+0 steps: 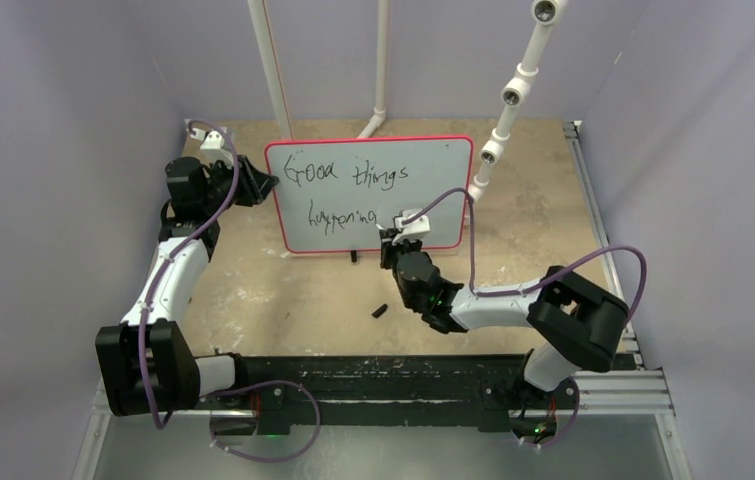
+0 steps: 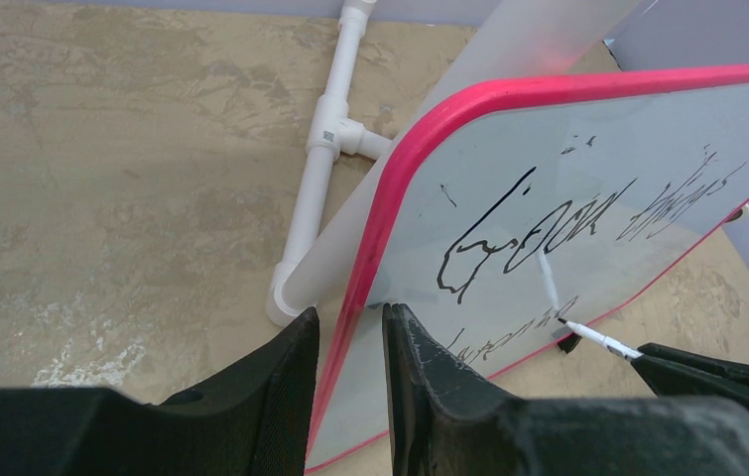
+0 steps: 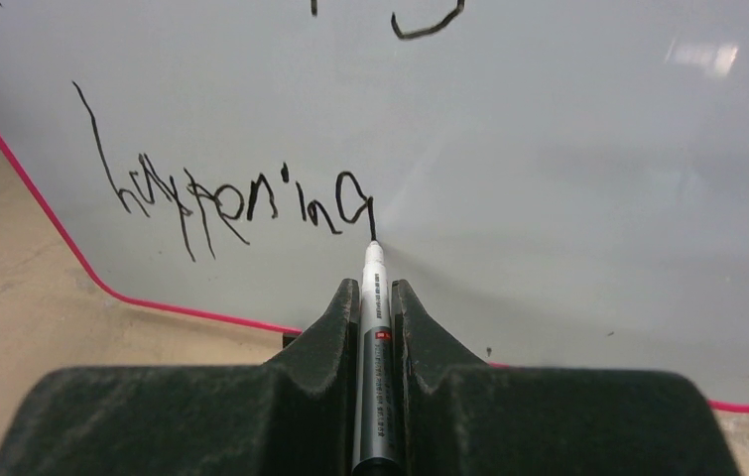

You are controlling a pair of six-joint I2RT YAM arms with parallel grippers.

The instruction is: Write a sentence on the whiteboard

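Note:
The whiteboard (image 1: pixel 423 190) stands upright at the back of the table, red-pink rimmed. The sentence (image 1: pixel 348 175) reads "Good things" above "happening" in black. My left gripper (image 1: pixel 261 186) is at the board's left edge; in the left wrist view its fingers (image 2: pixel 291 377) straddle the pink rim (image 2: pixel 390 213), part open. My right gripper (image 1: pixel 393 242) is shut on a white and silver marker (image 3: pixel 375 327). The marker's black tip touches the board (image 3: pixel 549 149) at the tail of the last "g" of the lower line (image 3: pixel 241 198). The marker also shows in the left wrist view (image 2: pixel 598 339).
A small black cap (image 1: pixel 379 311) lies on the table in front of the board. A black board foot (image 1: pixel 353 257) sits under its lower edge. White pipes (image 1: pixel 273 70) rise behind the board, another (image 1: pixel 513 95) at its right. Purple walls enclose the table.

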